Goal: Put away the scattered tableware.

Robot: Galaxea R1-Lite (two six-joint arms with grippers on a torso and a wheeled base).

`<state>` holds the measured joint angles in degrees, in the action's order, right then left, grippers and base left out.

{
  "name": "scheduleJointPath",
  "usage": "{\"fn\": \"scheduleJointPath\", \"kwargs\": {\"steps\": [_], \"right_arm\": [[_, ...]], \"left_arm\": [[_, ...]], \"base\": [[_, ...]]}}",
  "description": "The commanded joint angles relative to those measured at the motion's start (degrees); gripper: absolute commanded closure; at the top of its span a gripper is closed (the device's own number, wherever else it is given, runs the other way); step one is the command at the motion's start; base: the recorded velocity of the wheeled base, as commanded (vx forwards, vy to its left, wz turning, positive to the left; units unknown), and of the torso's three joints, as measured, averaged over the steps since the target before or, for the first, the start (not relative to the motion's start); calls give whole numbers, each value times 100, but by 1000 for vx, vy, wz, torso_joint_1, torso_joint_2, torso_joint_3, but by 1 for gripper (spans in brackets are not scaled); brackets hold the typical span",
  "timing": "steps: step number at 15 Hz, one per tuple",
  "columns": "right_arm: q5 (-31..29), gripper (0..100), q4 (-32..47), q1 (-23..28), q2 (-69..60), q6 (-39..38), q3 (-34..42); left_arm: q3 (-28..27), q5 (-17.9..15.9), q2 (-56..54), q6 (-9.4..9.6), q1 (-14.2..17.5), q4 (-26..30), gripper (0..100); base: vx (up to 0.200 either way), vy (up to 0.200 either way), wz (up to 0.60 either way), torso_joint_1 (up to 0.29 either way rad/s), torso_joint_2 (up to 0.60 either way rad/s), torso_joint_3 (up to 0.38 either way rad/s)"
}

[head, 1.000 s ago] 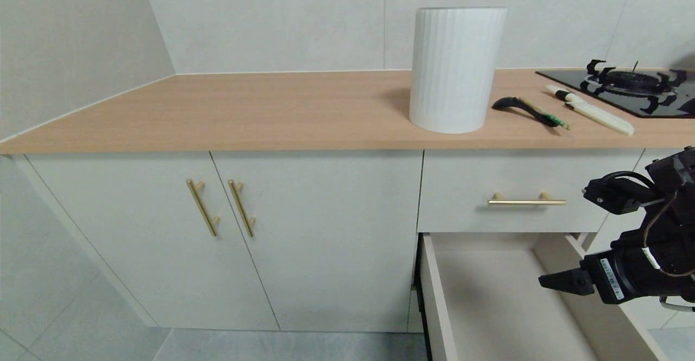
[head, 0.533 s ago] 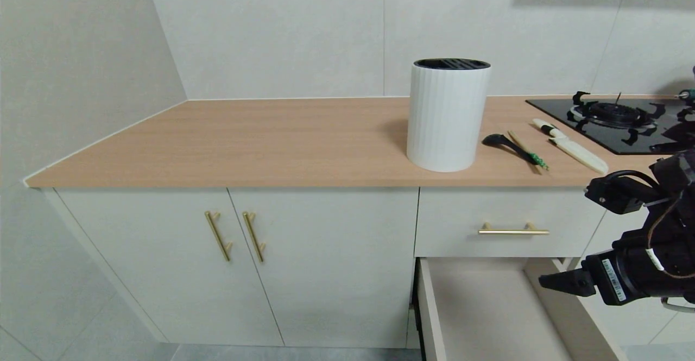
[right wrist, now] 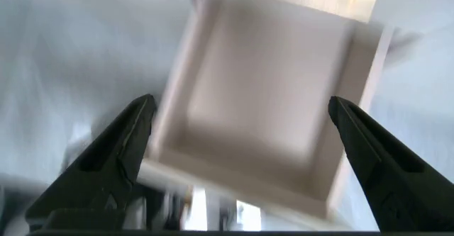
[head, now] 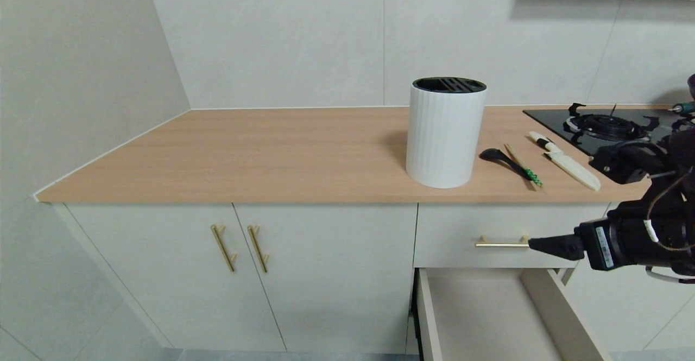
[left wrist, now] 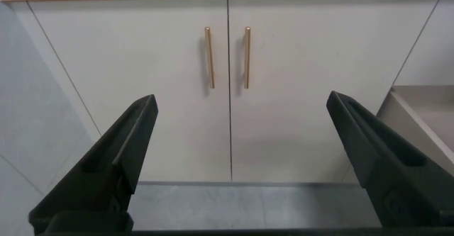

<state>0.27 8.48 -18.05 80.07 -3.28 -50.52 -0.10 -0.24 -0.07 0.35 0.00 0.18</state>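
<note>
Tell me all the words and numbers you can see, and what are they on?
White label on the arm behind the right gripper: dark print, too small to read.
No other text can be seen: the white holder, the knife and the cabinet doors are plain.

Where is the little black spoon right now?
In the head view, the little black spoon lies on the wooden countertop, on the robot's right, just right of the tall white ribbed holder, beside thin wooden chopsticks.
</note>
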Motion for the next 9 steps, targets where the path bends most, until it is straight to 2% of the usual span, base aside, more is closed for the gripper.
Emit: {"fn": "scheduleJointPath", "kwargs": {"steps": [1, 2, 5, 9], "right_arm": [[-9, 0, -101, 144, 176, 12, -441], [-9, 0, -22, 171, 334, 12, -1030], [-167, 0, 4, 329, 870, -410, -1909], [-378, 0, -145, 689, 1556, -542, -2155]], "left_arm": [[1, -2, 7, 0, 0, -1, 0], [1, -2, 7, 0, 0, -1, 0], [1, -2, 7, 0, 0, -1, 0], [1, -2, 7, 0, 0, -1, 0]], "base": [[0, 0, 0, 0, 0, 0], [0, 0, 0, 0, 0, 0], [0, 0, 0, 0, 0, 0], [0, 0, 0, 0, 0, 0]]}}
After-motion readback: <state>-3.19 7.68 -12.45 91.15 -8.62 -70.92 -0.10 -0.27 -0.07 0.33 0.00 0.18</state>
